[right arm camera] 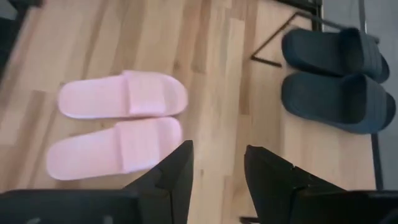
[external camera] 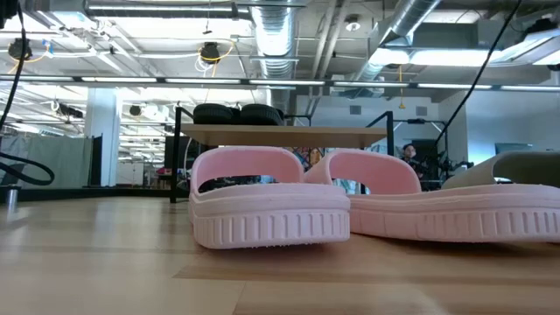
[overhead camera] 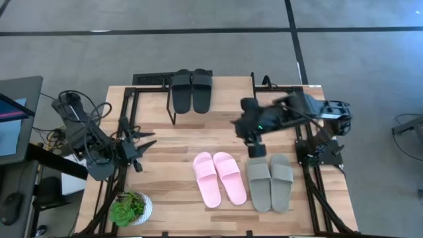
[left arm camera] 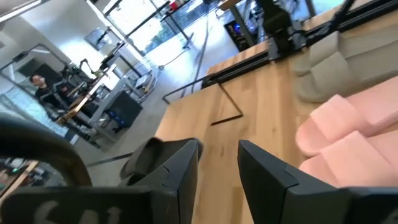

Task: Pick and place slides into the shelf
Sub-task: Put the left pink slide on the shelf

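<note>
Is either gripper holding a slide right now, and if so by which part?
Nothing is held. The right gripper hangs over bare table between the pink slides and the black slides, fingers apart and empty. The left gripper waits at the table's left edge, also empty.

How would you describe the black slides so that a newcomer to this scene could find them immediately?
Start at the wooden table and go to its far edge, where a small low shelf stands. The black slides sit side by side on its top. The pink slides and grey-green slides lie on the tabletop instead.

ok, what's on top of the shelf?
The black slides, side by side on the shelf. Pink pair and grey-green pair lie on the table. Space under the plank is hidden from above.
</note>
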Available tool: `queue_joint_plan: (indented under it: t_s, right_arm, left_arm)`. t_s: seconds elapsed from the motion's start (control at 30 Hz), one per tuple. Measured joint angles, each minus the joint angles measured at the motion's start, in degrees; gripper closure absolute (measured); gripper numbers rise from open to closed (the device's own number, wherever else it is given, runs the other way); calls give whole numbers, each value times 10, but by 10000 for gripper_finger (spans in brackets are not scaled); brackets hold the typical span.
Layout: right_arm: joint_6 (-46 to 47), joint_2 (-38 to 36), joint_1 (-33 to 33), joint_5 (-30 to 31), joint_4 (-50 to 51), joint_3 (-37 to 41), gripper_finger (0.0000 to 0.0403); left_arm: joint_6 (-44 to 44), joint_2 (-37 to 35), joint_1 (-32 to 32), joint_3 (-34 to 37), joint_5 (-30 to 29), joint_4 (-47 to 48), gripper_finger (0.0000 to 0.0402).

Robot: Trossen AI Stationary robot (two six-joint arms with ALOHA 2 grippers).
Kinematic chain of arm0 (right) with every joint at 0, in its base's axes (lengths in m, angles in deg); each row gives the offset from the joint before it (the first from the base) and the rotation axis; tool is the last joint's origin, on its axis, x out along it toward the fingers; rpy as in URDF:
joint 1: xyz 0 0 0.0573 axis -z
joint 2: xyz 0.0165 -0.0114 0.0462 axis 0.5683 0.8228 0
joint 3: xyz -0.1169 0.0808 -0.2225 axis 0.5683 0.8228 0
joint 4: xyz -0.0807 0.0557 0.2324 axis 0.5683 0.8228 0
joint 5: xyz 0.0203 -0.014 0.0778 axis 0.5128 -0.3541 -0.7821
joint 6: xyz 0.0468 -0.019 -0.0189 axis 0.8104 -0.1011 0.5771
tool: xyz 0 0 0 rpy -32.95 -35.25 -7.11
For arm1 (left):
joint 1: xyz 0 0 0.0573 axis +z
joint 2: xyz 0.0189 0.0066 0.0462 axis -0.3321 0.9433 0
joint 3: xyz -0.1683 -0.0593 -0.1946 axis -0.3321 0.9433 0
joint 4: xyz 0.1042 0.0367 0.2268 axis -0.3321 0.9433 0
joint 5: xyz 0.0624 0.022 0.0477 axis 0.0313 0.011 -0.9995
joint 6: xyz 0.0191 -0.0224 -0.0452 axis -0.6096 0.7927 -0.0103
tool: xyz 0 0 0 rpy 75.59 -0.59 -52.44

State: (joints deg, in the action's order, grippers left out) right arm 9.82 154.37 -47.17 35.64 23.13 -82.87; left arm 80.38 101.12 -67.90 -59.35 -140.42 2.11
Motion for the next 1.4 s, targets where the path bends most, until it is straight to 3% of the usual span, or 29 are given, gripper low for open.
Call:
queue_joint_plan:
  t_s: [0.3,0.6,0.77,0.87,1.07,1.27,1.4]
  right_arm:
    - [118,-12,-140,125,63,14,284]
    - [235,-11,-243,199,49,172,284]
    - [297,-11,-291,259,-14,270,284]
    - [298,-11,-313,293,-101,326,284]
    - [276,-11,-320,300,-237,425,284]
    - [299,-11,-316,307,-291,490,284]
    - [299,-11,-312,321,-329,519,284]
  left_arm:
    - [-123,0,17,64,47,-210,297]
    - [-171,9,47,71,87,-262,297]
    - [-177,15,65,71,95,-262,297]
    - [-189,19,68,71,102,-269,297]
    - [-199,19,73,71,129,-283,297]
    - [-179,45,95,71,201,-284,297]
    - [-188,88,111,71,204,-304,297]
